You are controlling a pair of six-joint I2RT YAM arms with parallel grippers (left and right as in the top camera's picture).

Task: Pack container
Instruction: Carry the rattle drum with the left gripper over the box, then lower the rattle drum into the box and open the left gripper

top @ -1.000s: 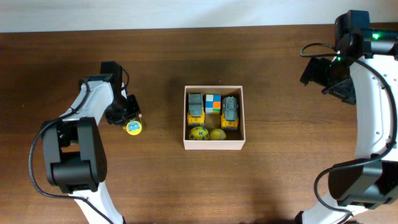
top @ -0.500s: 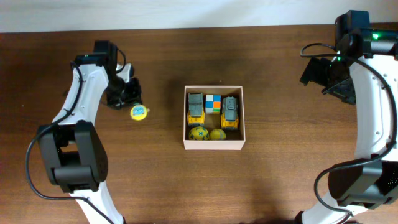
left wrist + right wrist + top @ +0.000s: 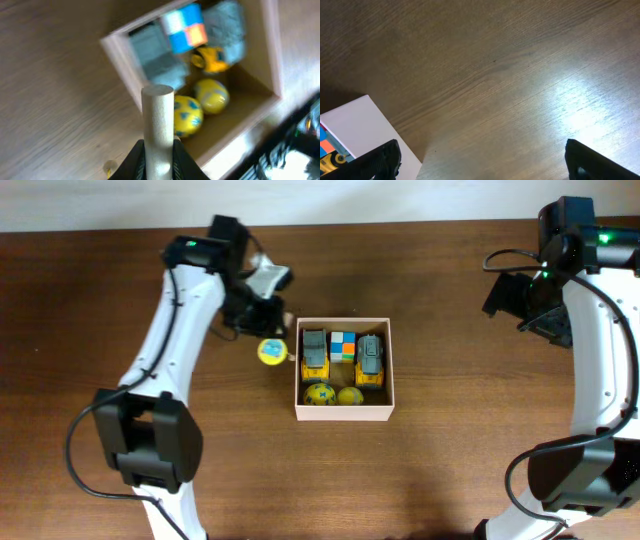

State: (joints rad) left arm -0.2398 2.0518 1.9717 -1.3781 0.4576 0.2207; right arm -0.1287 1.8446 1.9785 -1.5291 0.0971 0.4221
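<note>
We judge this the carry-in step: our left hand (image 3: 158, 156) clamps a yellow-topped peg toy (image 3: 270, 352) just beside the part-filled container (image 3: 345, 414), mid surface (image 3: 450, 480); next it must clear the near wall and release inside. Our right hand (image 3: 480, 165) gapes wide, empty

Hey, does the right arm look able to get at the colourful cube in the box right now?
Probably yes. The container is lidless, the right gripper is open, and the left gripper with its wooden-handled toy is beside it, not over it. Two trucks closely flank the cube, so gripping could be tight.
</note>
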